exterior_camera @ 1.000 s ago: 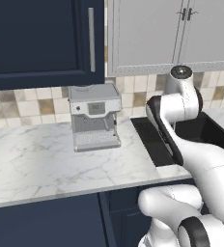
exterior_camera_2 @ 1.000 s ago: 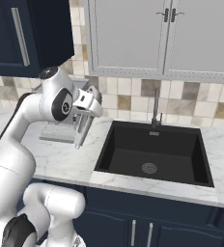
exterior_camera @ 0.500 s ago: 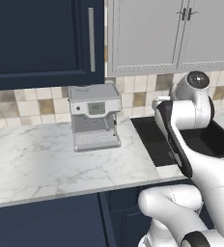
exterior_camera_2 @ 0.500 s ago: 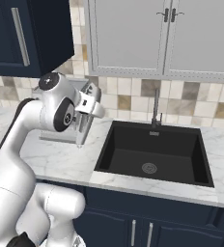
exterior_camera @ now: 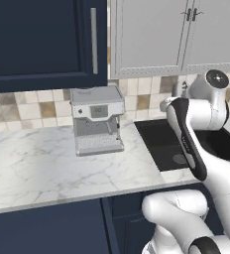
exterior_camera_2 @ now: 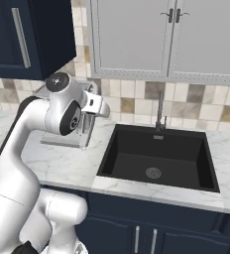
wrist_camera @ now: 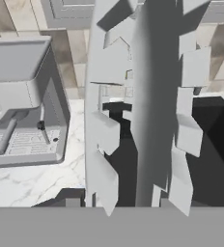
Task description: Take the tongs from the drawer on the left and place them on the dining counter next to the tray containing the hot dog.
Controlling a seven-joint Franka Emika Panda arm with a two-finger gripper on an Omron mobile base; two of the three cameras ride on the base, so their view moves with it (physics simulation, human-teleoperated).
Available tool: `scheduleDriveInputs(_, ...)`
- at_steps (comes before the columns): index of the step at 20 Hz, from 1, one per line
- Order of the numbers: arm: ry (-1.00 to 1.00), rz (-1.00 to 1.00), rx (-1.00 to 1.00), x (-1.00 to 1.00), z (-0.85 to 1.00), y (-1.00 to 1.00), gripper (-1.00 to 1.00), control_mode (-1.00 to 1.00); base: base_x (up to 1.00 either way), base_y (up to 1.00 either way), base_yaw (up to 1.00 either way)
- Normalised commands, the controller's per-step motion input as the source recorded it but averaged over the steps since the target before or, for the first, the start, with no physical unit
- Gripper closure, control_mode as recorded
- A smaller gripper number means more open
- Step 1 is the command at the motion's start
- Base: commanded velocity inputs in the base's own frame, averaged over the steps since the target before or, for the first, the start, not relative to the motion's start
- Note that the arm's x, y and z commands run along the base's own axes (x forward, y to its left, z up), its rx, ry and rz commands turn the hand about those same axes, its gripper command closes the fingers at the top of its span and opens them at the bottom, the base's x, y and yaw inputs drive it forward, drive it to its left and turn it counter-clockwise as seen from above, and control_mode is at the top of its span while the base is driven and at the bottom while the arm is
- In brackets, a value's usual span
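Observation:
My gripper point(exterior_camera_2: 91, 118) hangs over the marble counter between the coffee machine and the sink, shut on the tongs point(exterior_camera_2: 87, 134), which point down from it. In the hand view the tongs point(wrist_camera: 147, 96) loom right in front of the camera as two long grey arms with toothed edges, running up from between my fingertips. The drawer, the dining counter, the tray and the hot dog are out of view.
A silver coffee machine point(exterior_camera: 97, 119) stands on the marble counter point(exterior_camera: 37, 168) against the tiled wall. To its right lie a black sink point(exterior_camera_2: 159, 156) and its faucet point(exterior_camera_2: 160, 111). Navy and grey wall cabinets hang above.
My arm has swung a little to the right, toward the sink, carrying the tongs with it. The grip has not changed.

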Motion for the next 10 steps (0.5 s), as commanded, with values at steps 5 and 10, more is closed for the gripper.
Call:
scheduleDriveInputs(5, -0.07, 0.09, -0.06, -0.21, 0.00, 0.00, 1.00, -1.00, 0.00, 0.00, 0.00)
scheduleDriveInputs(10, -0.06, 0.05, -0.04, -0.13, 0.00, 0.00, 1.00, -1.00, 0.00, 0.00, 0.00)
